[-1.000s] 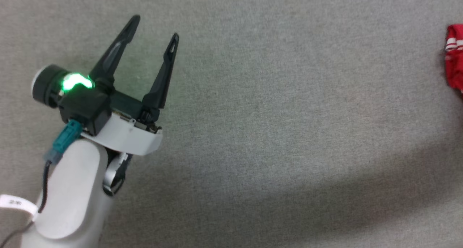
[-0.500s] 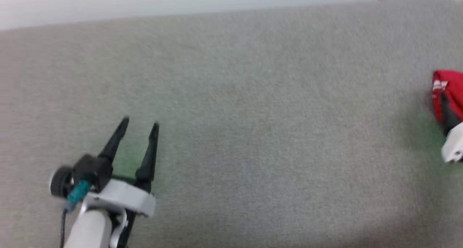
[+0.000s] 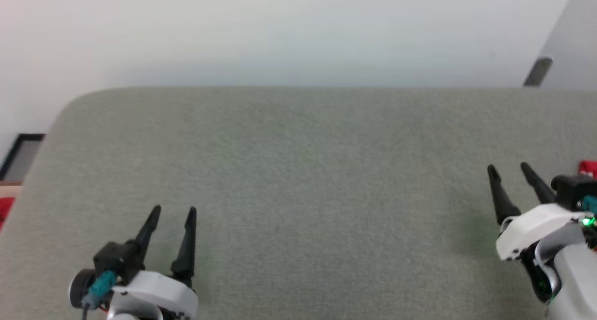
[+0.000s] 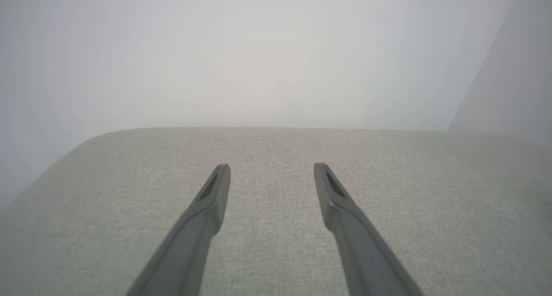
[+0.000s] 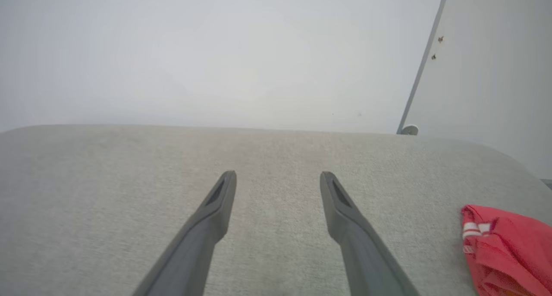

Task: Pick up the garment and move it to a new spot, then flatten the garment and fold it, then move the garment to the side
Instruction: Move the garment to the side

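The garment (image 5: 506,248) is a bright red bundle with white striped trim, lying on the grey padded surface (image 3: 298,170) at its right side; in the head view a small red corner of the garment (image 3: 587,167) peeks out behind my right wrist. My right gripper (image 3: 508,169) stands open just left of it, nothing between its fingers; the right wrist view shows this right gripper (image 5: 278,175) apart from the cloth. At the lower left my left gripper (image 3: 173,212) is open and empty, and in its own view the left gripper (image 4: 271,167) hovers over bare fabric.
The padded surface ends at a rounded far edge against a pale wall (image 3: 280,31). A grey panel with a dark foot (image 3: 538,71) leans at the far right. Past the left edge sit a dark frame (image 3: 21,152) and a bit of red (image 3: 4,208).
The head camera has tilted up, so the far edge and wall have come into view. My right gripper now shows at the right. The left gripper is still open.
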Controlling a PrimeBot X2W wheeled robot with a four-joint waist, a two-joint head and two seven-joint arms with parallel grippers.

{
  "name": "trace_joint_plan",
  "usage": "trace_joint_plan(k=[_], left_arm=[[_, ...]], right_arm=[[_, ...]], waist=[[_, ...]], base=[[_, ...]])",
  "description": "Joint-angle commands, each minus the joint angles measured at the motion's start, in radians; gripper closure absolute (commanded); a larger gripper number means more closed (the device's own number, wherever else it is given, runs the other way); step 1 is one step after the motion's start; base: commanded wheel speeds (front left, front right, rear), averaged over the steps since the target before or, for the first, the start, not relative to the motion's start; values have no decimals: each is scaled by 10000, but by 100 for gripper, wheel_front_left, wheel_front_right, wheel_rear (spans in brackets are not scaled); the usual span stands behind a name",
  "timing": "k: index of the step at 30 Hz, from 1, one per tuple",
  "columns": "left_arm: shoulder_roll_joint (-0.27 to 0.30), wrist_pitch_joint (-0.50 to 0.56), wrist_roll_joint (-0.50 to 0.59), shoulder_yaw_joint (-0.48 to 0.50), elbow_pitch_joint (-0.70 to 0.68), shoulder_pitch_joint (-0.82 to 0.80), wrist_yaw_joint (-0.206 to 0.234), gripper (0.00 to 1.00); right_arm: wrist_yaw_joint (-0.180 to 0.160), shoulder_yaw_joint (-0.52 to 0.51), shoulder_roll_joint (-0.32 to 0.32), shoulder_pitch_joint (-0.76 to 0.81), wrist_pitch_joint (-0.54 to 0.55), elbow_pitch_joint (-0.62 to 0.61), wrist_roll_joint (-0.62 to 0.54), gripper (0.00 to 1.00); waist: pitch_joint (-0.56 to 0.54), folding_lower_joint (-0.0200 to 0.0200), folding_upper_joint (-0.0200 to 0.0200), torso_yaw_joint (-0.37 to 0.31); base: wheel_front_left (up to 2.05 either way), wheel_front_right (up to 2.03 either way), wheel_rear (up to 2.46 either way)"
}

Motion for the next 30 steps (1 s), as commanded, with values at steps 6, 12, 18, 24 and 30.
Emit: trace_joint_plan(k=[6, 12, 18, 24, 30], left_arm=[[-37, 1, 224, 25, -238, 677, -60, 0], [-102, 1, 252, 167, -644, 1459, -53, 0], [-218, 1, 262, 339, -1123, 2233, -56, 0], [-343, 1, 248, 498, -1536, 2851, -8, 0], [-379, 1, 237, 577, -2071, 3445, 119, 0]], right_arm=[[-12, -568, 411, 1451, -75, -1286, -271, 0], [-12, -969, 605, 2785, -77, -2490, -563, 0], [-12, -1558, 754, 3940, 147, -3643, -927, 0], [-12, -2383, 1047, 5170, 662, -5174, -1161, 0], [-12, -3036, 1525, 6155, 1200, -6568, -1410, 0]], waist=[[-1339, 0, 0, 903], [-1521, 0, 0, 805], [-1560, 0, 0, 758], [-1515, 0, 0, 740], [-1500, 0, 0, 659]], base=[[0, 0, 0], [0, 0, 0], [0, 0, 0], [0, 0, 0], [0, 0, 0]])
